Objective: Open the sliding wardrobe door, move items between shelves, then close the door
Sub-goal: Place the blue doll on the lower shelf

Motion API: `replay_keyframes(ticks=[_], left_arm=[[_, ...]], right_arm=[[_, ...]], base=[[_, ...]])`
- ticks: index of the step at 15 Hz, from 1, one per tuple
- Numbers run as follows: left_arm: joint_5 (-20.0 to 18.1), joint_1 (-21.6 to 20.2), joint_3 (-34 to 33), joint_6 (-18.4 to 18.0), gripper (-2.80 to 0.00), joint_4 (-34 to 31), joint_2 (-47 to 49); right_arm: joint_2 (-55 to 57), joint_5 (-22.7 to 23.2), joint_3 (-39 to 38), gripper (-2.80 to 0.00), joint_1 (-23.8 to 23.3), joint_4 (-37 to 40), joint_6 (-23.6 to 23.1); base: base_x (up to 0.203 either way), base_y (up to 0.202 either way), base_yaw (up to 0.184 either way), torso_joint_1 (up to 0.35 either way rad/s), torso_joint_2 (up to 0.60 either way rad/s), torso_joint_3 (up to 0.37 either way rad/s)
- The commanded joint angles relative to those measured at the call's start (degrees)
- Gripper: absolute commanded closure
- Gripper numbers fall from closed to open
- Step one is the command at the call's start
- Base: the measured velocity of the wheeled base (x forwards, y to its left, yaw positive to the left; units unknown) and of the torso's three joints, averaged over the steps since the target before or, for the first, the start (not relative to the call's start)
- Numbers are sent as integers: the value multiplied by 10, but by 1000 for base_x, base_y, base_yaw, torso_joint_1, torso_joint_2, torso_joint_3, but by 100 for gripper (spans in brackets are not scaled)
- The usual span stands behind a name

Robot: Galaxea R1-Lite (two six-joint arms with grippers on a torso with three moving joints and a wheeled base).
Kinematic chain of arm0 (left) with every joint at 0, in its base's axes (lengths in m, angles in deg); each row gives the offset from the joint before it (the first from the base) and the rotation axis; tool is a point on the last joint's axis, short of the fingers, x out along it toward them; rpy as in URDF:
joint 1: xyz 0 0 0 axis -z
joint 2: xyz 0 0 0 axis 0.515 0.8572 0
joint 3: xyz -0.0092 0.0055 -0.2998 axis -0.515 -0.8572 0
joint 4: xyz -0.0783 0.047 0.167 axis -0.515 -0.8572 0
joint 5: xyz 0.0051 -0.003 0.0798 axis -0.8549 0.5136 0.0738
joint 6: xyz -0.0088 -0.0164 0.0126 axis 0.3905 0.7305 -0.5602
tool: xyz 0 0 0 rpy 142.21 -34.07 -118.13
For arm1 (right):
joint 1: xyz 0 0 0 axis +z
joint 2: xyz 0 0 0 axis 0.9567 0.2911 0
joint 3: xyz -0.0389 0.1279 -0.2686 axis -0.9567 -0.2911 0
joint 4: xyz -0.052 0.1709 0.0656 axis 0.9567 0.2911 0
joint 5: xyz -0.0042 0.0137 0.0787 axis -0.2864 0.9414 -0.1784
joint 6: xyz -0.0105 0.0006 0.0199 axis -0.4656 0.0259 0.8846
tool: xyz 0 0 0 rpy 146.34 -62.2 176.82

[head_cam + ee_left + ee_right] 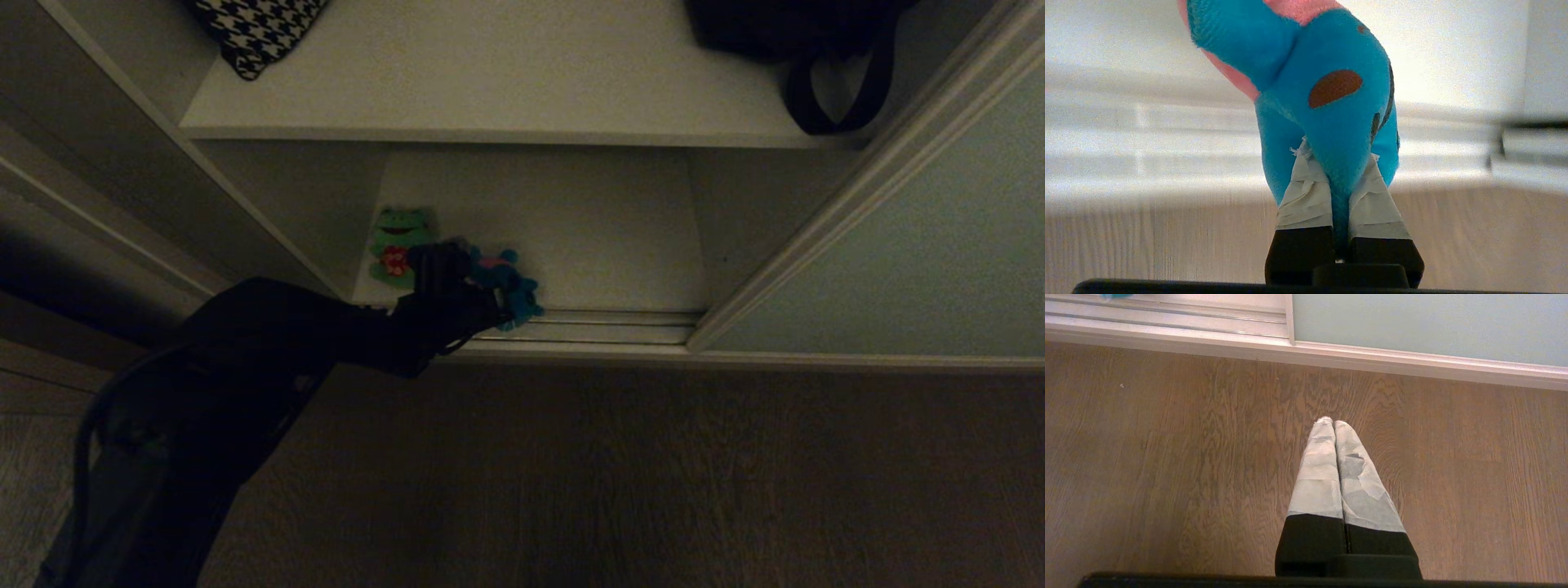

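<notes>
Door open, mid-transfer: left gripper (1337,183) pinches teal plush (1331,102) at bottom shelf's (604,245) near-left edge, green frog (397,245) behind. Next: set down beside frog. Right gripper (1333,424) closed, empty, over floor.

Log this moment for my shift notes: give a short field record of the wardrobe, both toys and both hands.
door: sliding wardrobe door slid open to the right
left hand: left hand shut on the teal-blue toy, at the lower shelf's front edge
green frog: green frog on the lower shelf, left of the hand
upper shelf: upper shelf holds houndstooth cloth and black bag
right hand: right hand shut, empty, over the wood floor
</notes>
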State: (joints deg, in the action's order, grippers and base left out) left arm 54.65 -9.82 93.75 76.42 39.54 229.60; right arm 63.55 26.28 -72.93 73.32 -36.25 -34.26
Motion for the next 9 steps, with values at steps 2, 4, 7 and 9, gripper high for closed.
replay_keyframes(ticks=[2,4,7,9], left_arm=[[17,-1,36,-35,0,88,64],[33,-1,64,-59,0,145,85],[37,-1,84,-82,0,151,102],[35,-1,92,-86,0,147,110]], right_arm=[[-1,0,0,0,0,0,0],[-1,0,0,0,0,0,0],[-1,0,0,0,0,0,0],[-1,0,0,0,0,0,0]], base=[[0,0,0,0,0,0],[0,0,0,0,0,0],[0,0,0,0,0,0],[0,0,0,0,0,0]])
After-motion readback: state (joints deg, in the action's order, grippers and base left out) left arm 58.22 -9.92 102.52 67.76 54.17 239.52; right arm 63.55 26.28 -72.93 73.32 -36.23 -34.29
